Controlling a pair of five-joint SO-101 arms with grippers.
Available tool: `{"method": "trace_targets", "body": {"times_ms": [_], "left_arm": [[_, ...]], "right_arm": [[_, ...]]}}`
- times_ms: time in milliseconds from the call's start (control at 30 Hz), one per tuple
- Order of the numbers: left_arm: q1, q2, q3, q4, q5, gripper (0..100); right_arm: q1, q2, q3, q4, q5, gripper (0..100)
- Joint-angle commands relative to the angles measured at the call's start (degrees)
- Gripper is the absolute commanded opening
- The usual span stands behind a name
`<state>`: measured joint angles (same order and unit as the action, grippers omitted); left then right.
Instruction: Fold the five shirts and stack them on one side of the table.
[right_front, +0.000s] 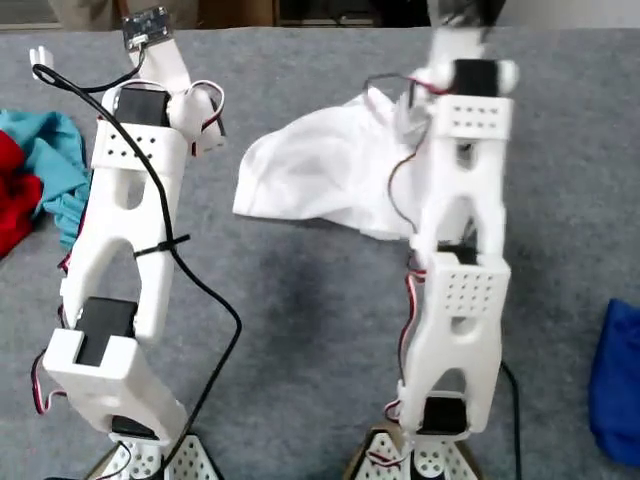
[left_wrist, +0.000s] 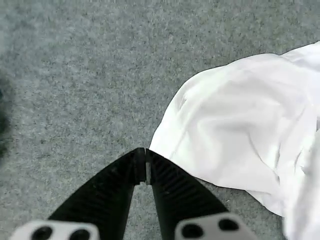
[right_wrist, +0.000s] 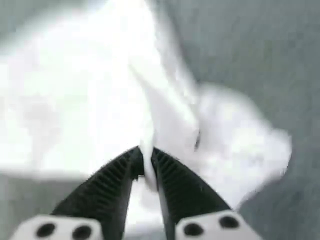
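Closest up, the right hand is clamped on a fold of the white shirt, which sits bunched up in a heap toward the far-middle of the grey table. The left hand is closed w/ nothing in it, tips just beside the white shirt's edge over bare table. The teal shirt and red shirt are piled touching at the edge on the left arm's side, and the blue shirt is at the opposite edge.
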<state>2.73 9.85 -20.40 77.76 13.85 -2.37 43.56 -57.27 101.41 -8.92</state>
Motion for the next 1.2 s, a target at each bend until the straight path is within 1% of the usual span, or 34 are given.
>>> {"method": "trace_targets", "body": {"times_ms": [0, 133, 267, 367, 500, 633, 700, 833, 900, 933, 1000, 1167], "left_arm": [[0.3, -0.3, 0.2, 0.2, -1.8, 2], [0.3, -0.3, 1.3, 1.4, -7.0, 2], [0.2, -0.3, 2.5, 2.1, -9.8, 2], [0.2, -0.3, 2.5, 2.6, -11.9, 2], [0.2, -0.4, 2.5, 2.6, -12.7, 2], [0.1, -0.4, 2.5, 2.6, -13.9, 2], [-0.2, -0.7, 2.9, 3.0, -15.0, 2], [-3.0, -1.0, 1.3, 8.1, -19.6, 2], [-5.0, -1.0, 1.1, 10.2, -21.9, 2], [-5.8, -0.9, 1.3, 11.0, -22.6, 2], [-7.6, -0.9, 1.3, 12.1, -23.6, 2], [-11.1, -0.9, 1.3, 14.5, -23.6, 2]], "right_arm": [[-3.4, -11.5, 17.8, 1.0, 0.5, 0.6], [-4.3, -21.1, 32.7, 0.9, 0.6, 0.6], [-4.3, -29.9, 43.9, 0.9, 0.8, 0.6], [-3.7, -36.4, 51.8, 0.9, 3.7, 0.6], [-0.9, -43.0, 60.2, 0.9, 5.5, 0.6], [4.4, -49.3, 66.8, 0.9, 6.2, 0.6], [8.4, -52.4, 69.5, 0.9, 10.6, 0.6], [16.6, -58.1, 74.1, 0.9, 23.7, 0.8], [19.0, -60.1, 75.7, 0.8, 30.0, 0.9], [20.0, -60.9, 76.3, 0.8, 31.9, 1.7], [21.4, -62.0, 77.4, 0.8, 32.6, 8.1], [21.1, -65.7, 79.4, 0.9, 33.1, 35.0]]}}
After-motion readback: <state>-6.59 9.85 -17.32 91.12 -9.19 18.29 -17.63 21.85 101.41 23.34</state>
